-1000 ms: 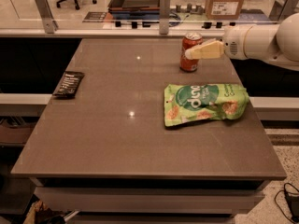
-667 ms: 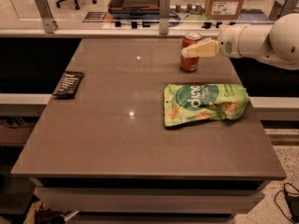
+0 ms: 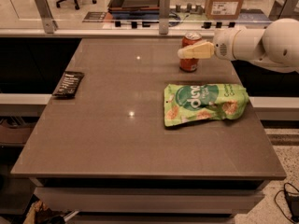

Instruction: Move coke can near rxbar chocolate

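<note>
Gripper (image 3: 187,51) is being held across the upper half of the coke can (image 3: 188,64), upper right of frame; the can is not grasped yet.

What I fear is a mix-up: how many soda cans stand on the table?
1. The coke can stands upright at the table's far right, beyond the green snack bag; the gripper is at its upper part. No other shows.

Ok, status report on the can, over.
Gripper at the coke can, far side of the table. Can upright, rxbar chocolate at the left edge, well apart. Green snack bag near the can, likely off the path.
</note>
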Robot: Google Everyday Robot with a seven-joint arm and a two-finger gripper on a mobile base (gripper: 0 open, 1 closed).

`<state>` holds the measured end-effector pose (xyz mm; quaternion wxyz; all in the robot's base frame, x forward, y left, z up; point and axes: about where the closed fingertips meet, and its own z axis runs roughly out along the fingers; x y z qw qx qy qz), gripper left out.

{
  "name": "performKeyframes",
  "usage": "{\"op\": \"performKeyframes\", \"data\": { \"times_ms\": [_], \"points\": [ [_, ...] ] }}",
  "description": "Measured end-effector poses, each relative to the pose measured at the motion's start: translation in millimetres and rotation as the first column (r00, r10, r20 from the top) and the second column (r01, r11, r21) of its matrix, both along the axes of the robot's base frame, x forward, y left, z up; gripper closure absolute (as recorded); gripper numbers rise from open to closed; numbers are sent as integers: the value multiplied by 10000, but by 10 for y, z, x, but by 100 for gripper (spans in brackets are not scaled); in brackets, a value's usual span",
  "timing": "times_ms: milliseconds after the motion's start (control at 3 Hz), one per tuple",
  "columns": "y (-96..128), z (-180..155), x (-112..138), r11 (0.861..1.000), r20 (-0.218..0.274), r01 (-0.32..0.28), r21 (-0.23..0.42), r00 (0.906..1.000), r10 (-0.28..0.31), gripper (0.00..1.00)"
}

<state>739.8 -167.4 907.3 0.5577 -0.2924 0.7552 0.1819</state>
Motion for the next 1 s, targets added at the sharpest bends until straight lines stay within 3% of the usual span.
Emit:
{"op": "performKeyframes", "data": {
  "times_ms": [333, 1000],
  "points": [
    [31, -74, -19, 9994, -12, 79, 324, 10000, -79, 18],
    [84, -85, -11, 9995, -32, 0, 325, 10000, 1, 64]
  ]
}}
